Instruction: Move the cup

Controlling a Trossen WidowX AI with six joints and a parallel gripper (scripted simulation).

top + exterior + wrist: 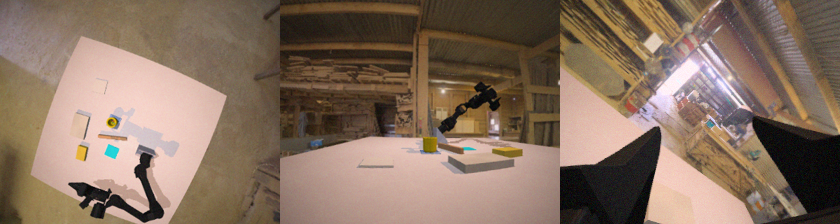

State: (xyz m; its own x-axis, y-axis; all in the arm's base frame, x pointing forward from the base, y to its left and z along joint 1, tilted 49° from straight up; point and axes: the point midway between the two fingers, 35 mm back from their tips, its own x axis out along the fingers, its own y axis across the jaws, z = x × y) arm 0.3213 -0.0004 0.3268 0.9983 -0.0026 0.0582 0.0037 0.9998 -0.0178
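Claw [74, 185] wide open, empty, well apart from cup [111, 122]

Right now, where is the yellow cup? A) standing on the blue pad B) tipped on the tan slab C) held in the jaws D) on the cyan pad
A: the cup stands upright on the blue pad, well away from the raised open gripper.

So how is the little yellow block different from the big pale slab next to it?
The yellow block is bright yellow; the pale slab is beige-grey. The block is clearly smaller, though both are rectangular from above. In the top view the block lies nearer the arm's base than the slab. Both are low, flat boxes lying on the pink table.
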